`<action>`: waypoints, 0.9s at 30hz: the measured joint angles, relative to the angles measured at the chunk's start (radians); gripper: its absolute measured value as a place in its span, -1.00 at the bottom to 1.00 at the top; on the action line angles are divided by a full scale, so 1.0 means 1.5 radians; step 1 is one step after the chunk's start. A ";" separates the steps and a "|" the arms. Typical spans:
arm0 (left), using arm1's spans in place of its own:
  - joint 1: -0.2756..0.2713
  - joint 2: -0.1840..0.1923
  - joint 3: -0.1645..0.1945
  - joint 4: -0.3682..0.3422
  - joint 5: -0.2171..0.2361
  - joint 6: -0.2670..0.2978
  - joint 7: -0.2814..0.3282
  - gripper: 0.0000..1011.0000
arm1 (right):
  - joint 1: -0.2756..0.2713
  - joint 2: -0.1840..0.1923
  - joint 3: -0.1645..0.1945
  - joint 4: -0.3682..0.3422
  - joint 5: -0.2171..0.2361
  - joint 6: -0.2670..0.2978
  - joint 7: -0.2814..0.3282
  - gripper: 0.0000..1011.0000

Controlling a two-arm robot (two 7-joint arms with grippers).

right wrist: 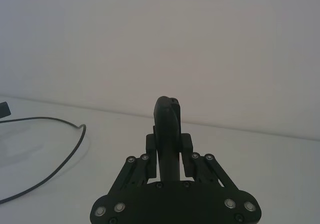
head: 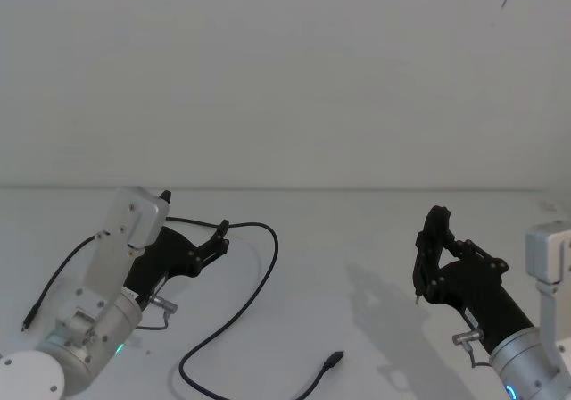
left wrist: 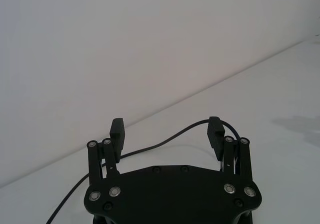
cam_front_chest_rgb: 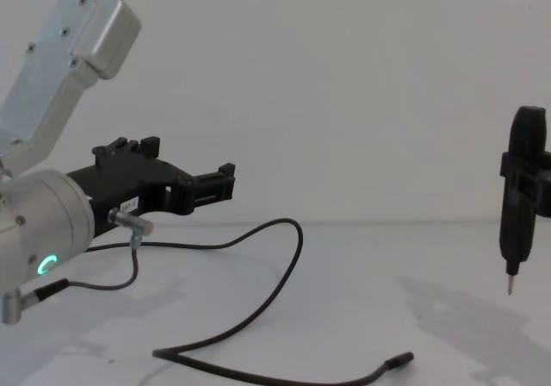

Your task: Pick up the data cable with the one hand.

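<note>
No text can be read. The left gripper (cam_front_chest_rgb: 225, 182) carries a small white label (cam_front_chest_rgb: 129, 205), but its print is too small.

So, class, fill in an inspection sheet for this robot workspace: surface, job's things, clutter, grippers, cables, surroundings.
Surface: white table, carrying the cable.
Job's things: black data cable lying in loose curves, its plug nearest the robot.
Clutter: nothing seen.
Grippers: left gripper open above the cable's far stretch, fingers not closed on it; right gripper shut on a slim black tool, upright, tip down, off the table.
Cables: short grey wire at the left arm's connector.
Surroundings: plain white wall.
</note>
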 joint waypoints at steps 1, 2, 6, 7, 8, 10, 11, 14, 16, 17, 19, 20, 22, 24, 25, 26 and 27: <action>0.000 0.000 0.000 0.000 0.000 0.000 0.000 0.98 | 0.000 0.000 0.000 0.000 0.000 0.000 0.000 -0.44; 0.000 0.000 0.000 0.000 0.000 0.000 0.000 0.98 | 0.000 0.000 0.000 0.000 0.000 0.000 0.000 -0.44; 0.000 0.000 0.000 0.000 0.000 0.000 0.000 0.98 | 0.000 0.000 0.000 0.000 0.000 0.000 0.000 -0.44; 0.000 0.000 0.000 0.000 0.000 0.000 0.000 0.98 | 0.000 0.000 0.000 0.000 0.000 0.000 0.000 -0.44; 0.000 0.000 0.000 0.000 0.000 0.000 0.000 0.98 | 0.000 0.000 0.000 0.000 0.000 0.000 0.000 -0.44; 0.000 0.000 0.000 0.000 0.000 0.000 0.000 0.98 | 0.000 0.000 0.000 0.000 0.000 0.000 0.000 -0.44; 0.000 0.000 0.000 0.000 0.000 0.000 0.000 0.98 | 0.000 0.000 0.000 0.000 0.000 0.000 0.000 -0.44; 0.000 0.000 0.001 0.000 0.000 0.000 0.000 0.98 | 0.000 0.000 0.000 0.000 0.000 0.000 0.000 -0.44; 0.000 0.000 0.001 0.000 0.000 0.000 0.000 0.98 | 0.000 0.000 0.000 0.000 0.000 0.000 0.000 -0.44; 0.000 0.000 0.001 0.000 0.000 0.000 0.000 0.98 | 0.000 0.000 0.000 0.000 0.000 0.000 0.000 -0.44; 0.000 0.000 0.001 0.000 0.000 0.000 0.000 0.98 | 0.000 0.000 0.000 0.000 0.000 0.000 0.000 -0.44; 0.000 0.000 0.001 -0.001 0.000 0.000 0.000 0.98 | 0.000 0.000 0.000 0.000 0.000 0.000 0.000 -0.44; 0.000 0.000 0.001 -0.001 0.000 0.000 0.000 0.98 | 0.000 0.000 0.000 0.000 0.000 0.000 0.000 -0.44; 0.000 0.000 0.001 -0.001 0.000 0.000 0.000 0.98 | 0.000 0.000 0.000 0.000 0.000 0.000 0.000 -0.44; 0.000 0.000 0.001 -0.001 0.000 0.000 0.000 0.98 | 0.000 0.000 0.000 0.000 0.000 0.000 0.000 -0.44; 0.000 0.000 0.001 -0.001 0.000 0.000 0.000 0.98 | 0.000 0.000 0.000 0.000 0.000 0.000 0.000 -0.44; 0.000 0.000 0.001 -0.001 0.000 0.000 0.000 0.98 | 0.000 0.000 0.000 0.000 0.000 0.000 0.000 -0.44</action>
